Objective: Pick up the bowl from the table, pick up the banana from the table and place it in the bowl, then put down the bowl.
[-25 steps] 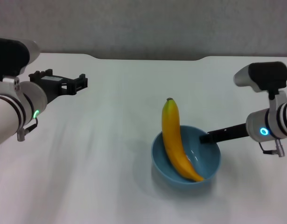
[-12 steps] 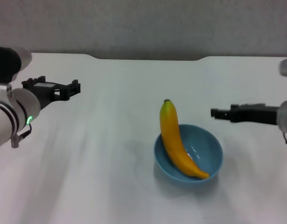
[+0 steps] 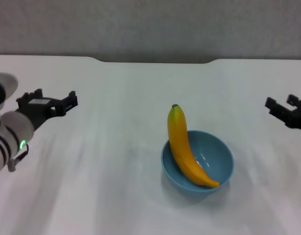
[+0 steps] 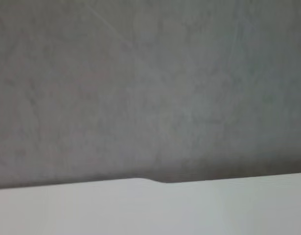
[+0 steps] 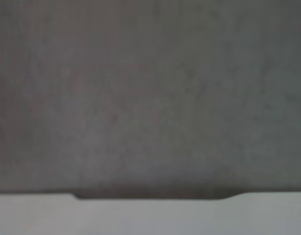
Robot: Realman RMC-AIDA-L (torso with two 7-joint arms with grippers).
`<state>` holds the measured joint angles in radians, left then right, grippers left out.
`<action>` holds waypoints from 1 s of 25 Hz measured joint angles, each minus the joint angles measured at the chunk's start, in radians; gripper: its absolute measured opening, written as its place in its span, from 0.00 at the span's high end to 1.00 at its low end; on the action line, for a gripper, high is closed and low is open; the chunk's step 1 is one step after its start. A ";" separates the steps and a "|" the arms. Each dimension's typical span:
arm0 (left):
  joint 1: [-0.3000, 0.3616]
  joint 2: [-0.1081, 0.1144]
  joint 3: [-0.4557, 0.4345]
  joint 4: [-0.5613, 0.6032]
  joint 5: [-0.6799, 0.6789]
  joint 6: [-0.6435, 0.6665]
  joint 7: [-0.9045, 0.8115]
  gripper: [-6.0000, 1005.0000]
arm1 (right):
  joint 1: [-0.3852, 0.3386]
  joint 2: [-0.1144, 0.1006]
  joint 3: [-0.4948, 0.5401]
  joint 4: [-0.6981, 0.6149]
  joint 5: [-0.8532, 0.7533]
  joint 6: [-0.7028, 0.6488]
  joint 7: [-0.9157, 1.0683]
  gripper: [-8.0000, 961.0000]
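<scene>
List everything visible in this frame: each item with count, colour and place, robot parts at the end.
bowl: one, light blue, standing on the table right of centre, free of both grippers.
banana: one, yellow with a dark stem tip, lying in the bowl, stem end leaning out over the far rim.
table: one, white, fills the view; a shallow notch in its far edge.
wall: grey, behind the table.
left gripper: one, black, open, empty, above the table at the left side.
right gripper: one, black, open, empty, at the right edge of the head view.
</scene>
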<state>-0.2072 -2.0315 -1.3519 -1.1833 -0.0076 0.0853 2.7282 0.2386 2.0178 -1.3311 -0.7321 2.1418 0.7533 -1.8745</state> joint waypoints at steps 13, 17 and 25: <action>-0.036 -0.003 0.021 0.503 0.000 -0.710 -0.085 0.09 | 0.072 0.004 0.002 0.430 0.455 0.281 -0.479 0.23; -0.092 -0.007 0.020 0.647 -0.027 -0.791 -0.109 0.09 | 0.082 0.006 0.003 0.476 0.458 0.277 -0.498 0.23; -0.102 -0.004 0.016 0.687 -0.038 -0.803 -0.125 0.09 | 0.101 0.008 0.016 0.531 0.522 0.151 -0.605 0.23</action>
<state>-0.3088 -2.0352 -1.3363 -0.4959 -0.0453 -0.7177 2.6037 0.3398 2.0258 -1.3153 -0.2007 2.6635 0.9041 -2.4790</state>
